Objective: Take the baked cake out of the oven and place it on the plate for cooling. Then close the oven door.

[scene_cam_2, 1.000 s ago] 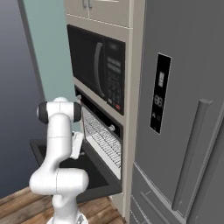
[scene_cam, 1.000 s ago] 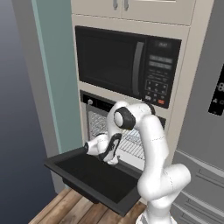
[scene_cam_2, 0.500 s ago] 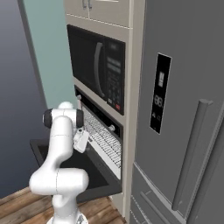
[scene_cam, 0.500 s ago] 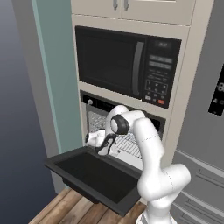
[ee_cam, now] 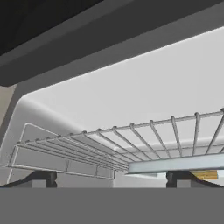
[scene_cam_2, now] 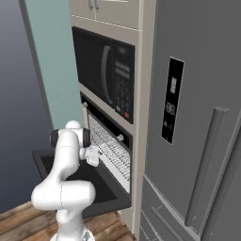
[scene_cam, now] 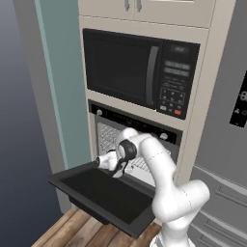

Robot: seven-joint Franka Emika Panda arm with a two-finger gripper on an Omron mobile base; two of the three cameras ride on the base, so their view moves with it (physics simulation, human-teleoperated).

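You get even, soft rendered light in both base views, with no hard glare anywhere. The black microwave [scene_cam: 140, 70] carries only a faint sheen on its door. Below the gripper [scene_cam: 101, 161], the oven door [scene_cam: 103, 195] is a flat dark panel with little shading detail. Beyond the fingertips [ee_cam: 41, 177], the oven [scene_cam: 137, 144] cavity reads bright, pale grey, darkening to near black along the upper frame. The wire rack [ee_cam: 127, 146] ahead of the gripper is sharp, its bars crisp. Edges look slightly soft and pixelated in the base views; you see no lens distortion.
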